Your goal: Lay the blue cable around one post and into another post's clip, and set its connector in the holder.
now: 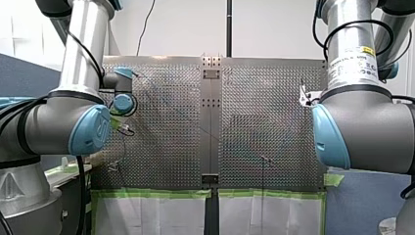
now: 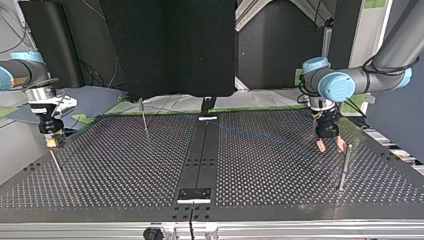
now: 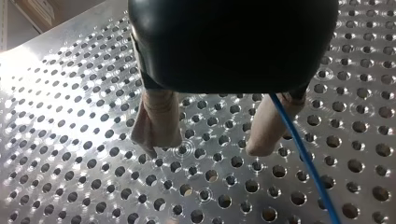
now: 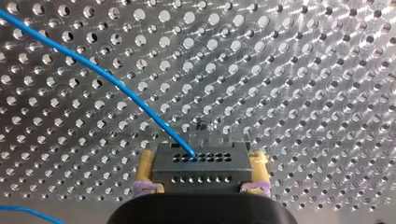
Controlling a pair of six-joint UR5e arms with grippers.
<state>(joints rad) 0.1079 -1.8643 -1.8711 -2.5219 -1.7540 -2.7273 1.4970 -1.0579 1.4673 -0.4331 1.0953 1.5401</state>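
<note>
The right wrist view shows my right gripper (image 4: 202, 159) shut on a grey connector (image 4: 201, 171), its yellow pads (image 4: 146, 168) against the connector's two sides, just above the perforated plate. The blue cable (image 4: 100, 73) leaves the connector's face and curves away over the plate. At the top view's left the same gripper (image 2: 51, 141) hangs low over the table. My left gripper (image 3: 211, 144) is open with nothing between its beige pads (image 3: 156, 123). The cable (image 3: 303, 154) runs past the outside of one finger. At the top view's right this gripper (image 2: 330, 146) hovers near a metal post (image 2: 344, 167).
A thin post (image 2: 144, 119) stands at the back of the top view, left of the centre rail (image 2: 200, 160). Another thin post (image 2: 56, 167) leans just in front of my right gripper. A small white fixture (image 2: 207, 118) sits at the rail's far end. Green tape edges the table.
</note>
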